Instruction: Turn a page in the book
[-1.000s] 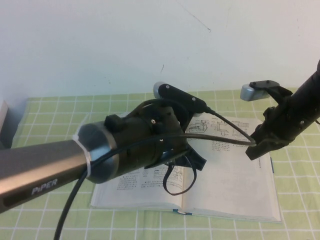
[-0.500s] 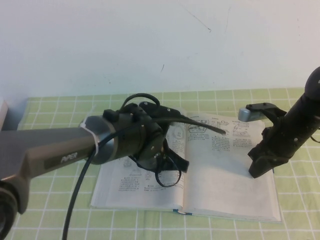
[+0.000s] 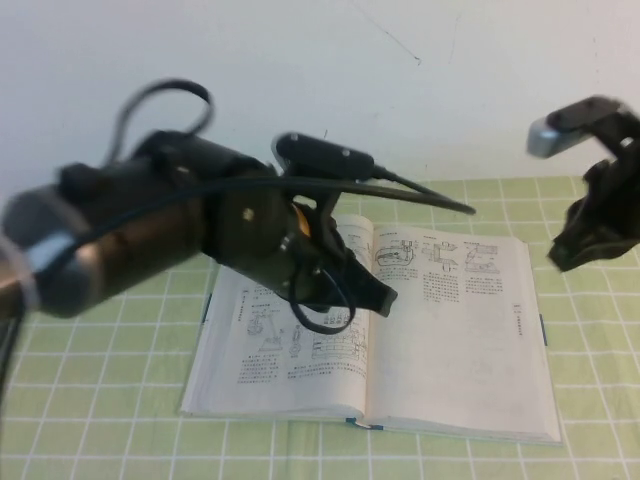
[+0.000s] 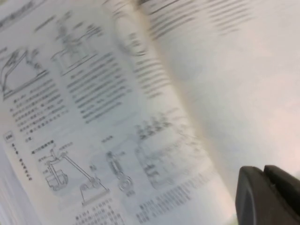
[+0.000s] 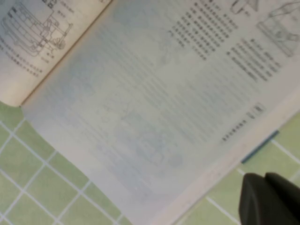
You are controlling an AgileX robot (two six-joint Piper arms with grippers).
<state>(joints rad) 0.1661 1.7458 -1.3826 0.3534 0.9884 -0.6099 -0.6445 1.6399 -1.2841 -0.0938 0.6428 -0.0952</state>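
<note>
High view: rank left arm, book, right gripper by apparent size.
1. book, lying open; the left arm looks nearly as big, but sits closer to the camera, so unsure.
3. right gripper, raised beyond the book's right edge.
Left gripper hovers above the gutter.

Lab-like tabletop, green checked cloth [image 3: 100,420], white wall [image 3: 300,70]

A green tablecloth [image 3: 100,420] with a grid of thin white lines covers the table from the near edge back to a plain white wall [image 3: 300,70], which bears a few faint dark scratches and small specks.
</note>
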